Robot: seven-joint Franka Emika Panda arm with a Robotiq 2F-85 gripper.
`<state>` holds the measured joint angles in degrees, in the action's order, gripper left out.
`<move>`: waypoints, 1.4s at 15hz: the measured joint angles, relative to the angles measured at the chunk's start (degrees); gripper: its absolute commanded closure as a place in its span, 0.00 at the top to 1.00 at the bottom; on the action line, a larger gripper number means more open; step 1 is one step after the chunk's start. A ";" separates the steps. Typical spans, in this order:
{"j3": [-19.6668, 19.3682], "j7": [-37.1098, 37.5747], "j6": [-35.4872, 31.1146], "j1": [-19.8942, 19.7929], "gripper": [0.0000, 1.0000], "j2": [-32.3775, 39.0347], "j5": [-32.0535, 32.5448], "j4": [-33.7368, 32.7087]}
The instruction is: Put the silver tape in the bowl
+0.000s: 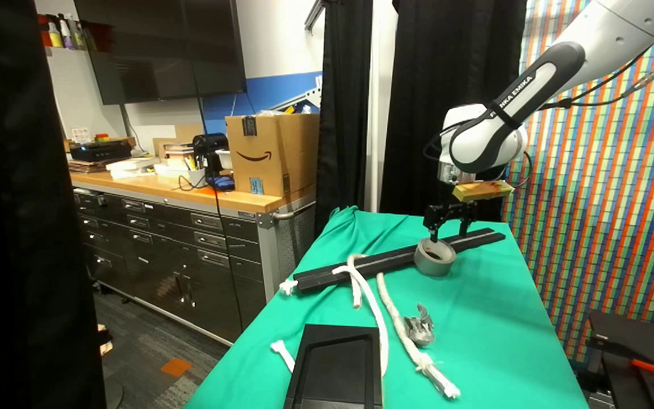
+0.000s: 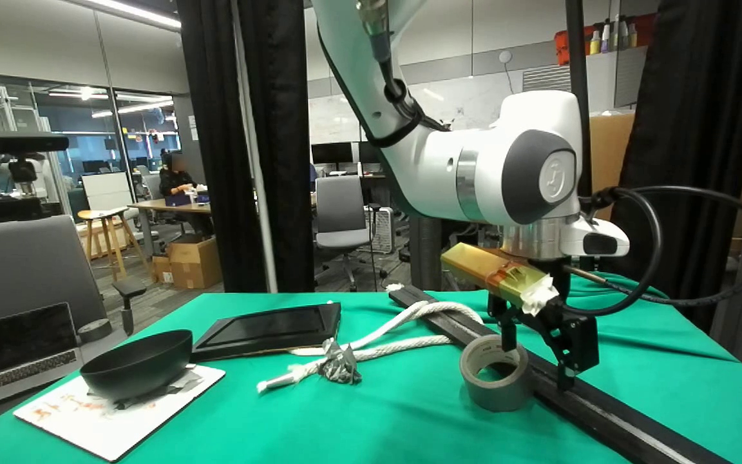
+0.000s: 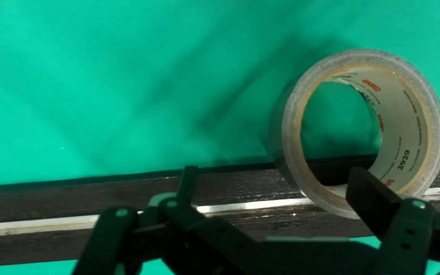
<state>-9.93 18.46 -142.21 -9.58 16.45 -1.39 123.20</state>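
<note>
The silver tape is a grey ring that leans tilted, partly on the black rod, in both exterior views. The wrist view shows its hollow centre and printed inner wall. My gripper is open and empty just above it. In the wrist view my gripper has one finger over the tape's rim and hollow; the other finger is outside the ring, over the rod. My gripper shows the same spread in an exterior view. I cannot tell whether a finger touches the tape. The black bowl shows in an exterior view only.
The long black rod lies under the gripper. White rope with a crumpled silver piece lies mid-table. A black tray is also on the green cloth. The bowl stands on a white board near the table's edge.
</note>
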 measured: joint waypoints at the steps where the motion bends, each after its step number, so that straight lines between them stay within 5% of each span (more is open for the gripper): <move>1: 0.00 0.04 0.09 0.00 1.00 0.43 -0.15 -0.34; 21: 0.68 -5.93 2.72 0.04 1.00 1.49 -3.58 -0.45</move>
<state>-9.25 12.53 -139.49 -9.55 17.93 -4.96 122.75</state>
